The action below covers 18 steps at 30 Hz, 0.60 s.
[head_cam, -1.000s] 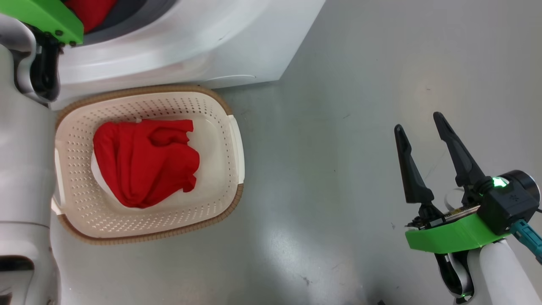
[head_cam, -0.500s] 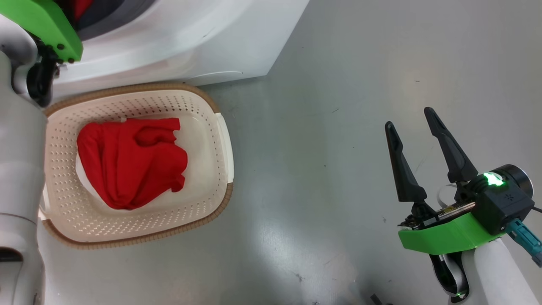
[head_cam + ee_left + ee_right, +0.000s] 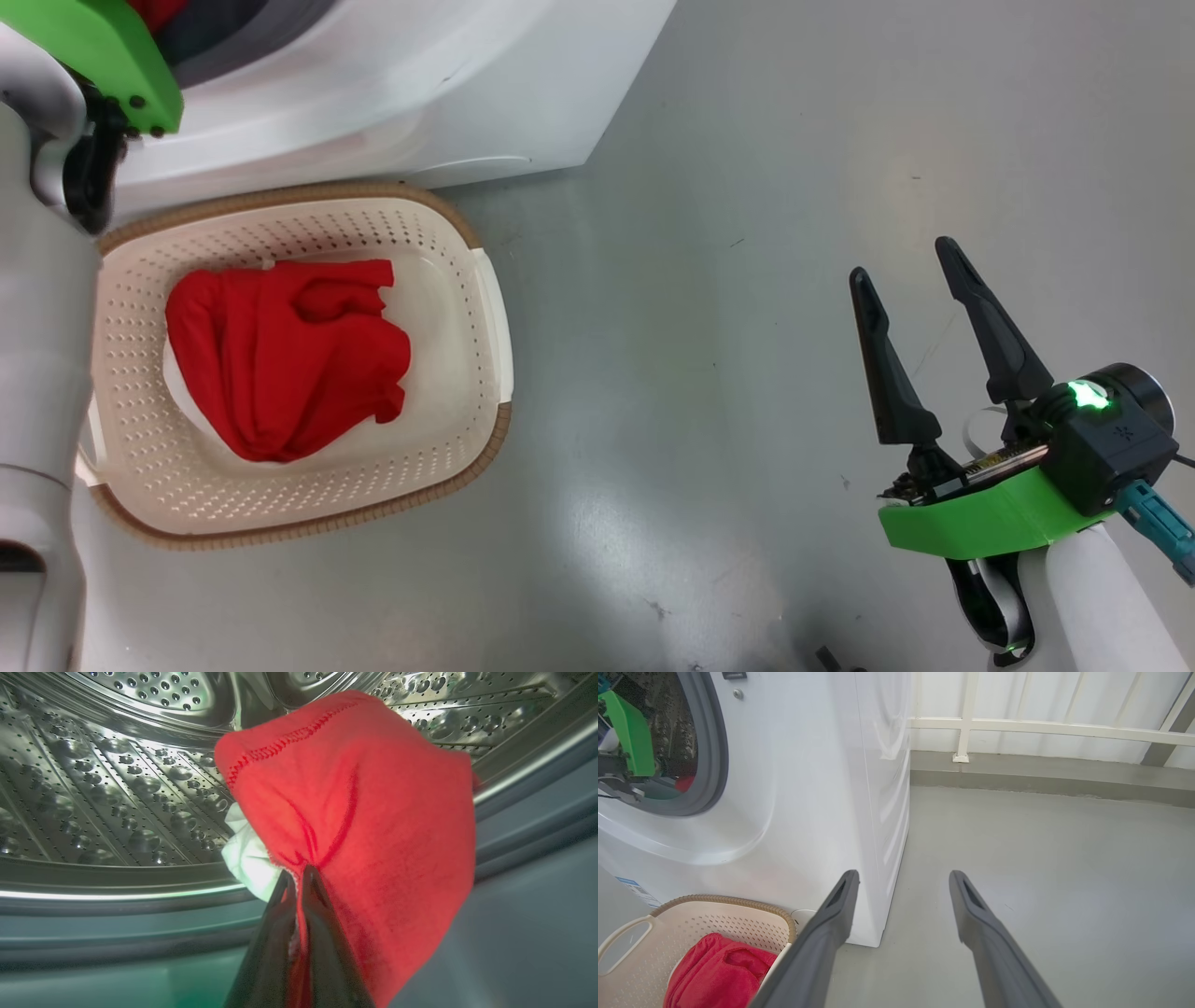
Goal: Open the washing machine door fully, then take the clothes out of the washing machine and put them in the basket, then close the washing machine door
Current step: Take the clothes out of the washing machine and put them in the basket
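Grey floor (image 3: 747, 280) — basket (image 3: 280, 194) holds red clothes (image 3: 280, 364).

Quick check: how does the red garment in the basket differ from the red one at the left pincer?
Hold: the basket garment lies free, while the drum garment is pinched by the shut left pincer.
Place: the basket garment rests in a heap on the floor of the basket, while the drum garment is inside the washing machine's perforated steel drum.
Shared: both are bright red soft fabric.
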Motion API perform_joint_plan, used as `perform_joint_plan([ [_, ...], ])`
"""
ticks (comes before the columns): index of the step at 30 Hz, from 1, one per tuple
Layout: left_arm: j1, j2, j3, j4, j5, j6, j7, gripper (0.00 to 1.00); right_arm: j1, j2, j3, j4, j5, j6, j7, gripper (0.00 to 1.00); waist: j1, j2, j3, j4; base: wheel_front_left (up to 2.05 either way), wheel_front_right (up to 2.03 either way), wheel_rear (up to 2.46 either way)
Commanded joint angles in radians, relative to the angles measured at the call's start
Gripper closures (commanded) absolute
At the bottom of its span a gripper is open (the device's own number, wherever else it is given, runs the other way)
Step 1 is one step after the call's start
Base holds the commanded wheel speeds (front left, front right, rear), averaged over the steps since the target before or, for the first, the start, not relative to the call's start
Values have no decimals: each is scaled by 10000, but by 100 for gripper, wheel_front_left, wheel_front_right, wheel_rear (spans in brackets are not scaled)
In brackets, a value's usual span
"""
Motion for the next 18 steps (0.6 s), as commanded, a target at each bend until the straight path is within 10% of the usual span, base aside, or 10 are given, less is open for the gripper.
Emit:
perform_joint_plan([
  [1, -272, 515, 27, -181, 140, -27, -126, 100, -88, -27, 180, -187, 94, 48, -63, 0, 0, -1, 1, 16, 0, 0, 0],
  [18, 622, 704, -1, -1303, 284, 577, -2391, 100, -130, -27, 203, 76, 80, 48, -63, 0, 0, -1, -400, 396, 0, 0, 0],
])
